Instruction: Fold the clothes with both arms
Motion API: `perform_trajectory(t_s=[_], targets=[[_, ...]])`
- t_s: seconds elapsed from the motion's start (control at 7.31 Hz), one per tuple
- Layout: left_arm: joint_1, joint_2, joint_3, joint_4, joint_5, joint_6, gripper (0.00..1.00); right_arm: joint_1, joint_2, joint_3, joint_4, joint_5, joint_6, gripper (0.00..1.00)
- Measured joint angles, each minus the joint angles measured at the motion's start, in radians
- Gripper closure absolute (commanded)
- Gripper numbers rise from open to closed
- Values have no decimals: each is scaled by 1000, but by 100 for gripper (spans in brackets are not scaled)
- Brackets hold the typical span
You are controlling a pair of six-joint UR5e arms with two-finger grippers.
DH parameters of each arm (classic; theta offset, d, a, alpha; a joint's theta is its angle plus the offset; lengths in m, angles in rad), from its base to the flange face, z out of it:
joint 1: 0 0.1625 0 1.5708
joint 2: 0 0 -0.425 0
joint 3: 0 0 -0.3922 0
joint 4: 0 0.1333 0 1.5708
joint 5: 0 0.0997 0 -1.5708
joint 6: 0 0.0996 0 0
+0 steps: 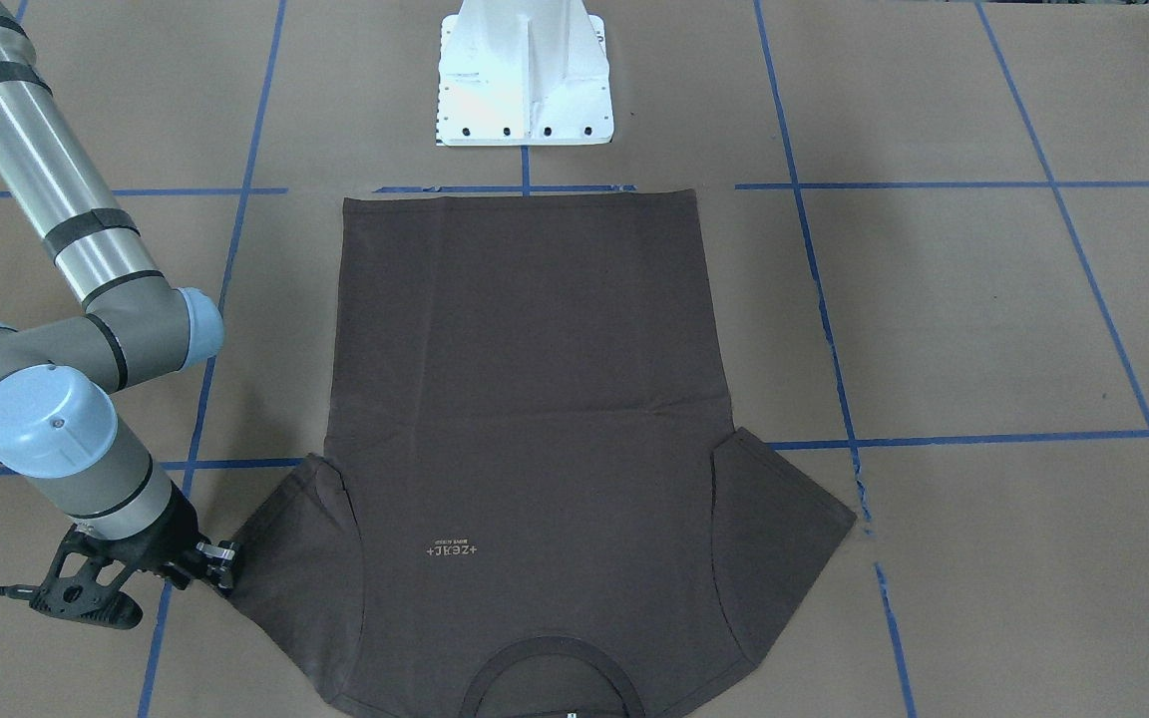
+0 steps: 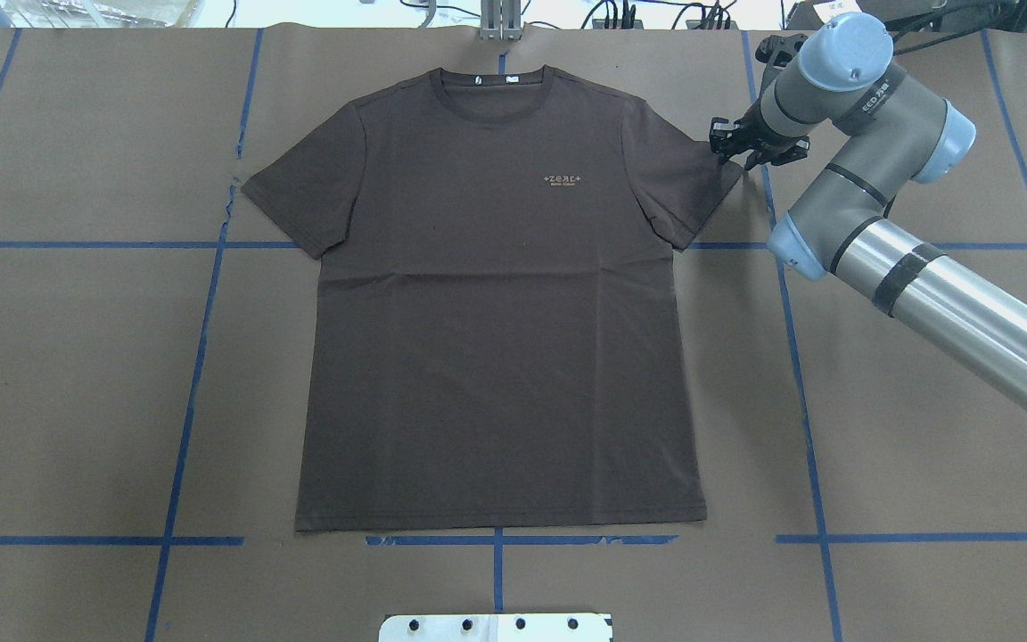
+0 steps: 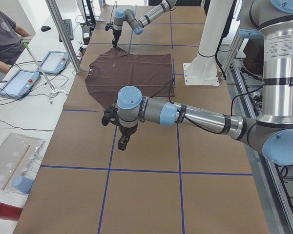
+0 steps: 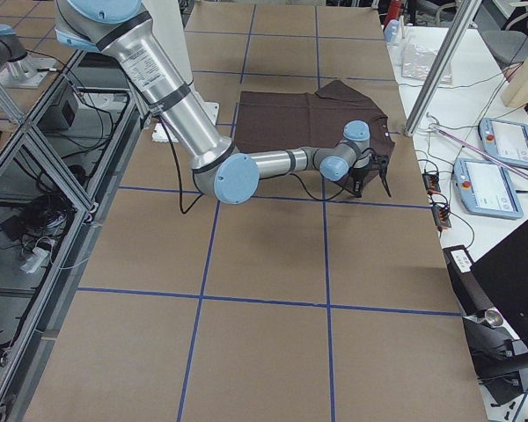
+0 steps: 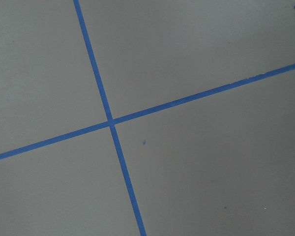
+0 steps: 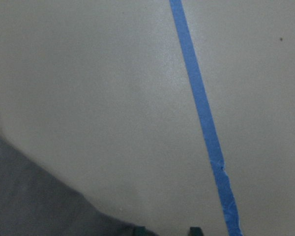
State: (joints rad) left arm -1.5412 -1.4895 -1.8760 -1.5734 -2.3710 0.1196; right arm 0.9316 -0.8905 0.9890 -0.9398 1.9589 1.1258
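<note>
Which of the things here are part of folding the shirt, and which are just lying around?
Job in hand: T-shirt; right gripper, at its sleeve; left gripper.
Lying about: white pedestal base; tablets; red cylinder.

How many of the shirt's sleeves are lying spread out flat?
2. The left sleeve lies flat on the robot's left; the right sleeve lies flat on its right, the right claw beside its hem. None hidden.

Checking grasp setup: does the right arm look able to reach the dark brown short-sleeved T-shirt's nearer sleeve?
Probably yes: the right gripper hangs beside the sleeve of the T-shirt, nothing between them.
</note>
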Motion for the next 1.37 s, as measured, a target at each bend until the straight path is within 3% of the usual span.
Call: perform_trajectory(t_s=[0.55, 1.37], targets=[[0, -2, 2, 1, 0, 0, 0, 2, 10, 10, -4, 2, 1, 100], [-1, -2, -8, 3, -1, 0, 0, -78, 90, 151, -115, -25, 160, 100]])
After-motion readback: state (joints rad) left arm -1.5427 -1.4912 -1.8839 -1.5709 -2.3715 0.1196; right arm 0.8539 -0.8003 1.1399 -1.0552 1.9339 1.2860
